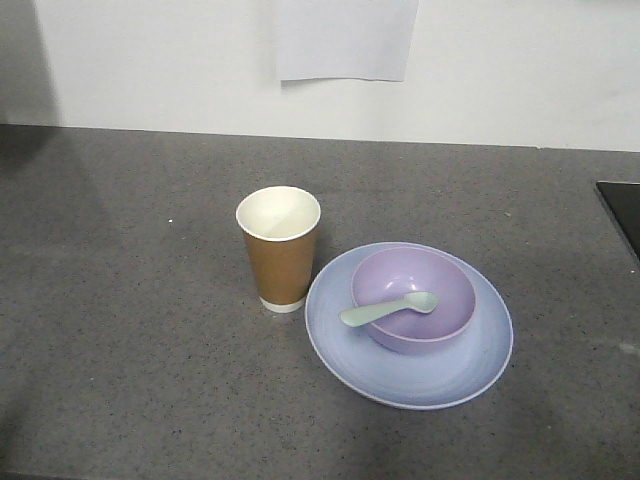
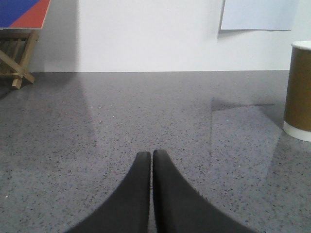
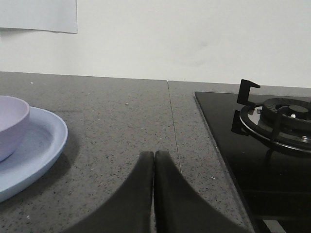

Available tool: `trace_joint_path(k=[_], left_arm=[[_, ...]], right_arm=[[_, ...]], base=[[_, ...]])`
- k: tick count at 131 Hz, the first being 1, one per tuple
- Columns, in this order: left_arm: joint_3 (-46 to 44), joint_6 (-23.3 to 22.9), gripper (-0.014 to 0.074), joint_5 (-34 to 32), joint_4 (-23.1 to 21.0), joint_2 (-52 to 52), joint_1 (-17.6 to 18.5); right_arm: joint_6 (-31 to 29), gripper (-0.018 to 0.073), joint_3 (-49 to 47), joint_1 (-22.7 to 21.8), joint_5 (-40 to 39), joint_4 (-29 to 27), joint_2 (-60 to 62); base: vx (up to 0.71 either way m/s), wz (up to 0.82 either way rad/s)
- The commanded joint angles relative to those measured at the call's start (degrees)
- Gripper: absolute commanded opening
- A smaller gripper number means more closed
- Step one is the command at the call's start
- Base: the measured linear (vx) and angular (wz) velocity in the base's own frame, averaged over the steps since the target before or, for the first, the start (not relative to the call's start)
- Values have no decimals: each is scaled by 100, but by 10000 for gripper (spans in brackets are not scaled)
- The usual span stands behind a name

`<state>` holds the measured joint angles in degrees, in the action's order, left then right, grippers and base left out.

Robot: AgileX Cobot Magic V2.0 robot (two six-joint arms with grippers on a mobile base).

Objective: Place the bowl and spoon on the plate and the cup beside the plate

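Note:
The light blue plate (image 1: 420, 375) lies on the grey counter, and the lavender bowl (image 1: 425, 285) stands on it. A mint-green spoon (image 1: 388, 309) rests across the bowl's near rim, its scoop inside. The brown paper cup (image 1: 280, 255) stands upright just left of the plate. Neither gripper shows in the front view. My left gripper (image 2: 151, 154) is shut and empty, low over bare counter, with the cup (image 2: 299, 92) far to its right. My right gripper (image 3: 154, 155) is shut and empty too, with the plate (image 3: 41, 143) and bowl (image 3: 12, 124) to its left.
A black glass hob (image 3: 243, 160) with a gas burner (image 3: 284, 116) lies right of my right gripper; its corner (image 1: 622, 210) shows at the front view's right edge. A wooden stand (image 2: 17, 60) sits far left by the wall. White paper (image 1: 345, 40) hangs on the wall.

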<state>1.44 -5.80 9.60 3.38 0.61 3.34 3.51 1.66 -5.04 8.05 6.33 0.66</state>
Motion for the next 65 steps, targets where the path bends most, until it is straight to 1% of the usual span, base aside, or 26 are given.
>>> trace_joint_path(k=[1, 19, 65], left_arm=[[57, -43, -8, -458, -50, 91, 22], [57, -43, -8, -458, -50, 91, 22], [57, -43, -8, -458, -50, 91, 22]], right_arm=[[9, -8, 38, -16, -470, 38, 21], [9, -8, 38, -16, -465, -92, 21], [9, -8, 38, -16, -413, -86, 21]], base=[[0, 0], [0, 0], [0, 0]])
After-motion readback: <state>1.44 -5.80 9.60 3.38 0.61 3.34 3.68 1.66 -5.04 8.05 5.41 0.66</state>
